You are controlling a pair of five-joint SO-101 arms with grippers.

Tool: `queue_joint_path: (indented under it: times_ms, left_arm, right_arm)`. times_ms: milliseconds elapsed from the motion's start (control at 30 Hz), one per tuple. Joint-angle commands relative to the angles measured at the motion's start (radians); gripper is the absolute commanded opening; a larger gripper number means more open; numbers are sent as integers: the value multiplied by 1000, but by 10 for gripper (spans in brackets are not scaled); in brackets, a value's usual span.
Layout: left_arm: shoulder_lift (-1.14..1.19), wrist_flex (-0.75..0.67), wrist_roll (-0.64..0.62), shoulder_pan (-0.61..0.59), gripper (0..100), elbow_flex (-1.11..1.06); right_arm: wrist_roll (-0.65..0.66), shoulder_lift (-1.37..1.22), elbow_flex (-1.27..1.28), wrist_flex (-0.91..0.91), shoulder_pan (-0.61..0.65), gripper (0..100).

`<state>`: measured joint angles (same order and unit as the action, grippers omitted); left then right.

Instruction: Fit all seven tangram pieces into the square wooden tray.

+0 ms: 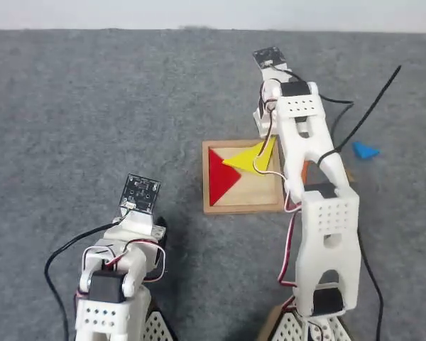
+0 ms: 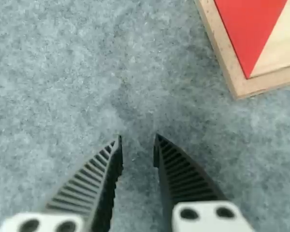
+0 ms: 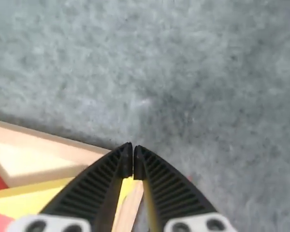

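- Jam risk: yellow triangle (image 1: 250, 156), pinched in right gripper (image 3: 133, 147), tilted across tray (image 1: 241, 207) rim.
- Left gripper (image 2: 137, 140) narrowly parted, empty; leaves tray free to slide.

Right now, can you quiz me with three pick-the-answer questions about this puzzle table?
1. Where is the blue piece?
A. On the grey mat, outside the tray
B. Inside the tray
C. In a gripper

2. What colour is the triangle lying by the yellow triangle in the tray?
A. Green
B. Red
C. Purple

3. How is the left gripper?
A. Shut on a piece
B. Shut on nothing
C. Open and empty

Answers:
1 A, it lies on the mat, apart from the tray.
2 B, the red triangle sits in the tray.
3 C, bare mat shows between its fingers.
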<state>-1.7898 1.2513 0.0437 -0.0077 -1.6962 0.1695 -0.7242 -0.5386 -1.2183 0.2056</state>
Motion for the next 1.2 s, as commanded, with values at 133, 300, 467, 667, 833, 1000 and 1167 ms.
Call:
queue_joint_path:
  times_ms: [133,300,467,667,833,1000,1167]
  left_arm:
    - [-12,3,-9,-8,101,13]
    - [-12,3,-9,-8,101,13]
    - [-12,3,-9,-8,101,13]
    - [-12,3,-9,-8,101,13]
    - [-12,3,-9,-8,101,13]
    - [-12,3,-9,-8,101,13]
    - [-12,3,-9,-8,101,13]
  right_arm:
    - [-6,432,489,309,2,6]
    - [9,567,695,420,2,6]
    - [9,506,618,427,13,6]
    - [14,312,384,331,59,6]
    - [15,240,316,257,42,6]
    - [20,285,422,285,5,6]
    - [57,305,499,309,33,6]
